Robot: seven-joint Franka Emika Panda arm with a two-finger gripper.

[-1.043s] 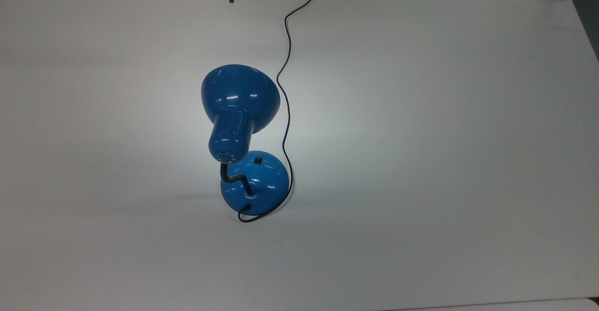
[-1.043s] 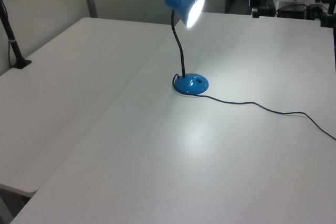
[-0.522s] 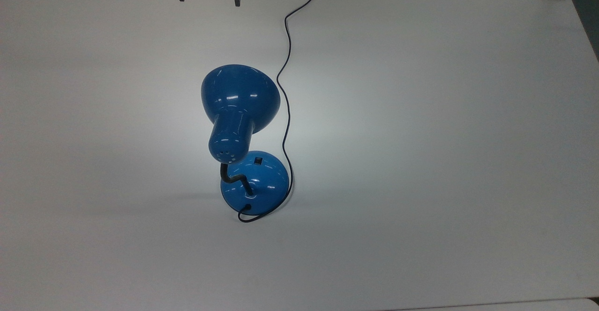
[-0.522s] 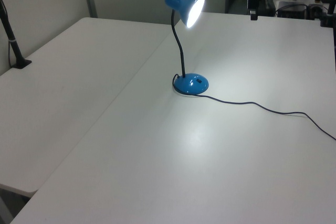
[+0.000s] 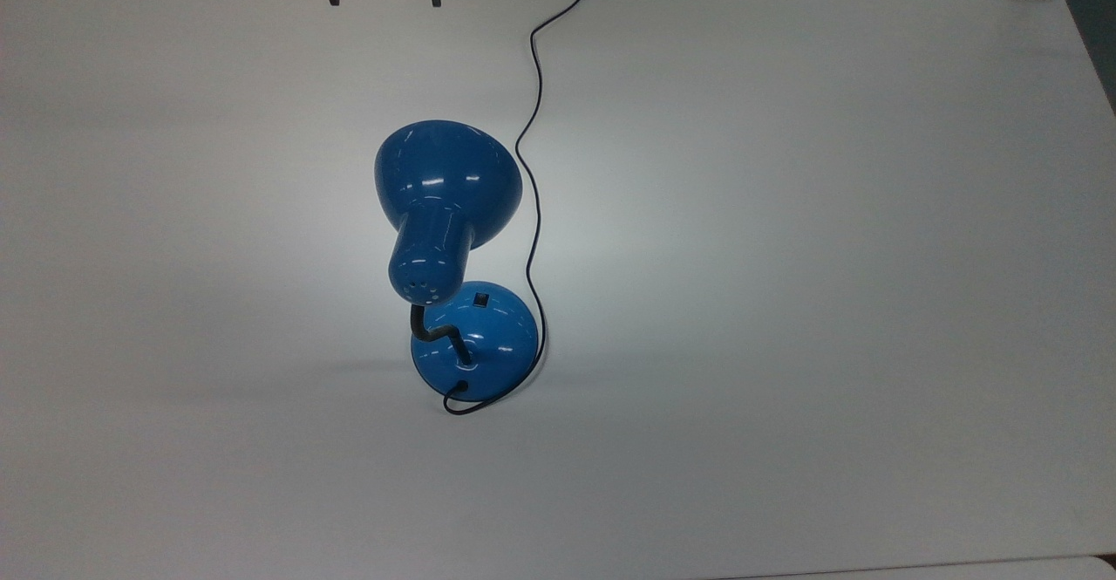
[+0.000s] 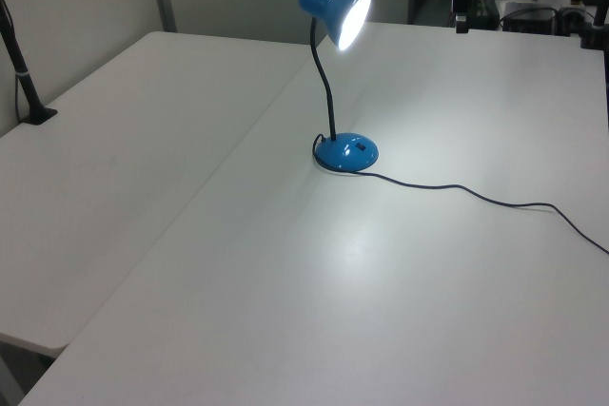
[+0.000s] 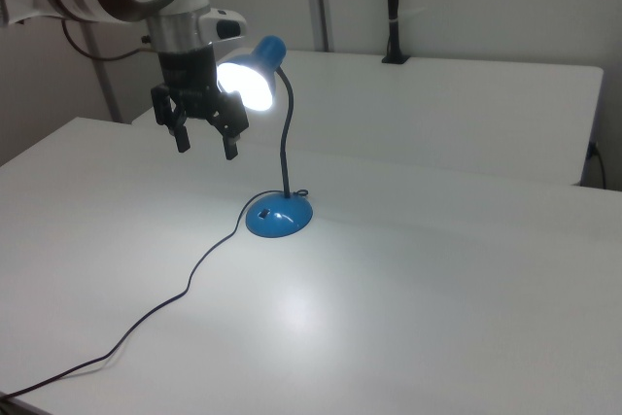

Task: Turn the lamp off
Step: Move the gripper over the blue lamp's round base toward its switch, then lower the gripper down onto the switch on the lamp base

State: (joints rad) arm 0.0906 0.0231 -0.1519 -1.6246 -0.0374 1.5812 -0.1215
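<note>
Landmark: the lamp (image 7: 277,143), lit, blue, upright near the middle of the white surface (image 7: 466,289).

1. Cord (image 7: 185,293). Thin, black; trailed from the lamp's base across the surface to the edge, in loose bends.
2. Base (image 7: 279,217). Round, domed, flat on the surface; carried the small black switch (image 7: 262,213) on the side towards the cord's run.
3. Neck (image 7: 287,143). Black, bendy; rose from the base to the shade.
4. Shade (image 7: 255,75). Bell-shaped, glowing.
5. Gripper (image 7: 205,143). Hung in the air away from the lamp, near the edge of the surface; jaws spread wide, holding nothing.
6. Black post (image 7: 392,7). Stood at the far surface, well behind the lamp.

Risks, as judged: a descent could clip the shade and tip the lamp; a wide jaw might miss so small a switch; an off-centre push might slide the base.
</note>
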